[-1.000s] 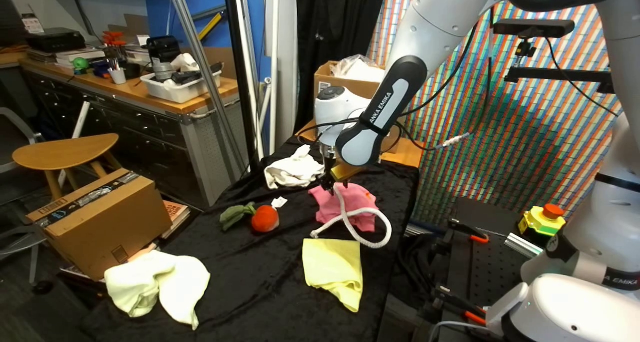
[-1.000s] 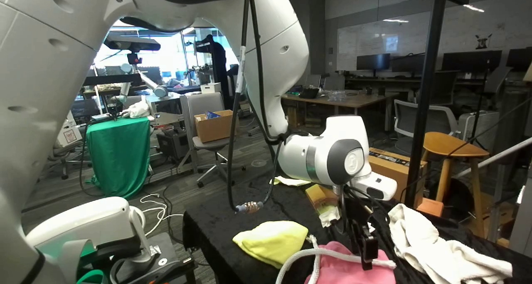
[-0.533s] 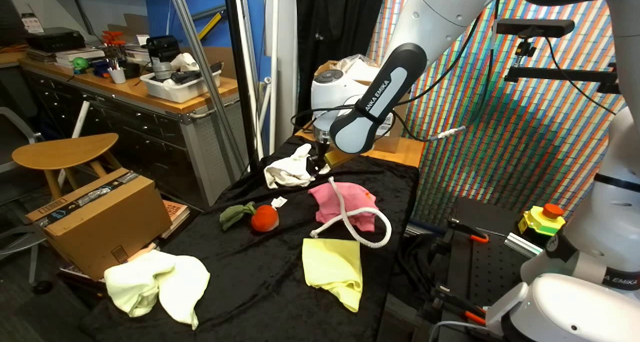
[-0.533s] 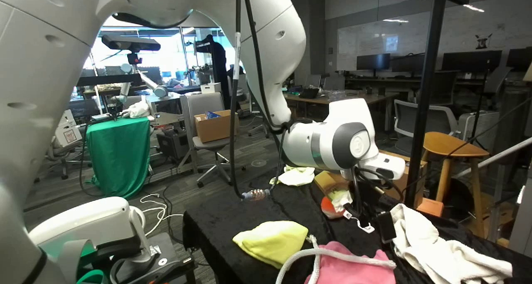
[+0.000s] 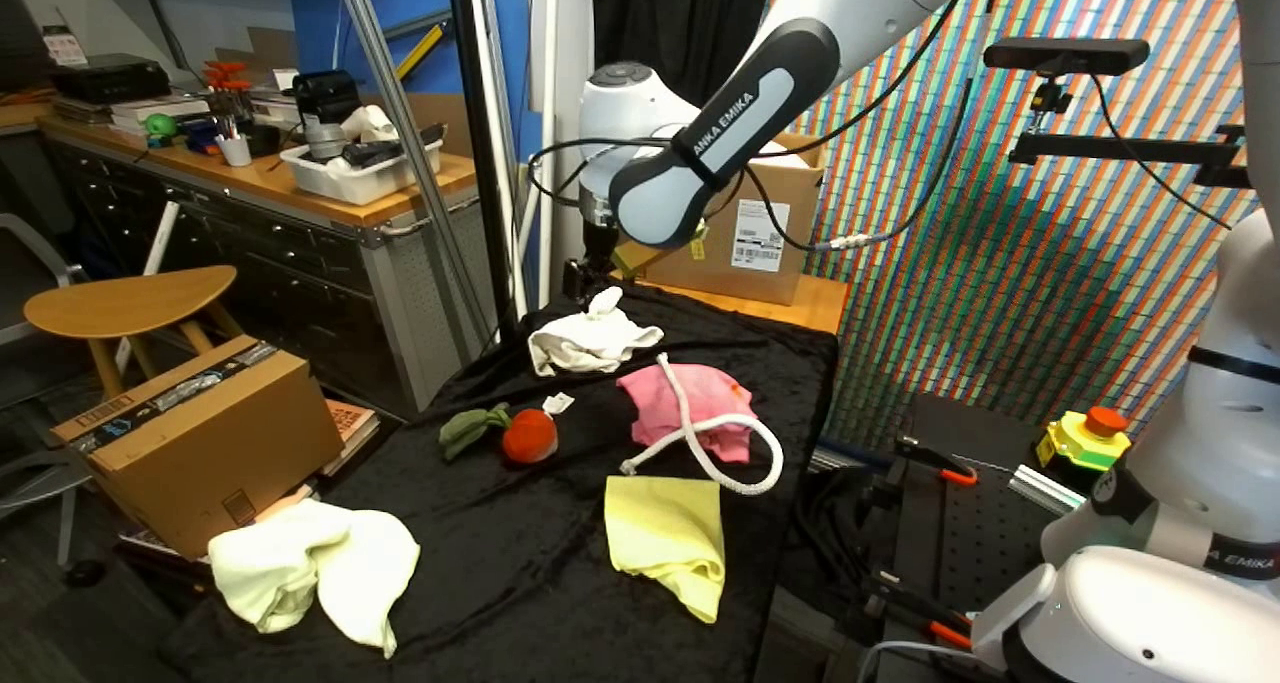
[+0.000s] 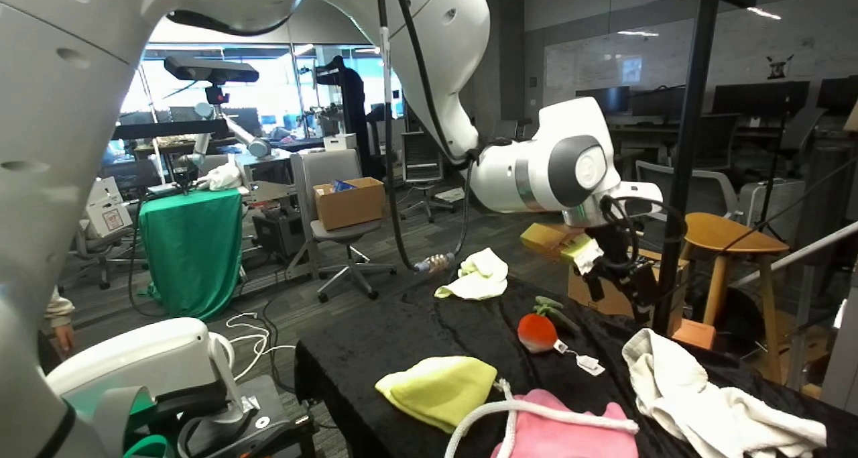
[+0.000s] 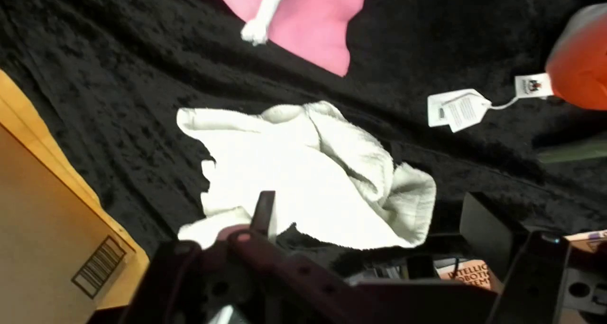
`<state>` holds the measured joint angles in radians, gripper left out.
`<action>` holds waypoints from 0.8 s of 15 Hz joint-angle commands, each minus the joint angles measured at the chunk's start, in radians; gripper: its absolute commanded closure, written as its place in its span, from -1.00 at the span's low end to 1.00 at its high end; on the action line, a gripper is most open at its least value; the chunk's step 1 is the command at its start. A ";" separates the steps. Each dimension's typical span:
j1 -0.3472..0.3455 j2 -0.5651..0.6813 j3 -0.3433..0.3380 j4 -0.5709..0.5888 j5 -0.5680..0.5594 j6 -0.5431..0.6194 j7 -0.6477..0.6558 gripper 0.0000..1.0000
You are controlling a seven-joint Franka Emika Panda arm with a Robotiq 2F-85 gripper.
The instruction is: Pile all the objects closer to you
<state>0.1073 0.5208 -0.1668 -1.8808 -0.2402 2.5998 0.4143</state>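
Observation:
Above the far edge of the crumpled white cloth (image 5: 590, 341) hangs my gripper (image 5: 588, 281). In the wrist view its fingers (image 7: 488, 229) stand wide apart, nothing held, with the white cloth (image 7: 294, 172) beneath. A white rope loop (image 5: 773, 453) lies across the pink cloth (image 5: 655, 418); both also show in an exterior view, the rope (image 6: 549, 411) over the pink cloth (image 6: 570, 438). Close by is the yellow cloth (image 5: 660, 528). The red-and-green item (image 5: 530, 436) with its tag lies left of the pink cloth. A pale yellow-green cloth (image 5: 350, 563) rests at the table's near left.
A cardboard box (image 5: 205, 443) stands on the floor beside the black-covered table (image 5: 520, 553). Behind the table another box (image 5: 760, 233) sits on a wooden surface. A dark upright post (image 6: 690, 143) rises close to my gripper (image 6: 620, 290).
My gripper has come away from the rope's end, opened wider, and moved up and back past the white cloth. The rope and the cloths lie where they were.

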 commanded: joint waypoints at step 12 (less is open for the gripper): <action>-0.171 0.297 0.102 0.712 0.203 -0.538 -0.304 -1.00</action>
<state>-0.0142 0.7182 -0.0780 -1.3182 -0.0812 2.1257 0.1649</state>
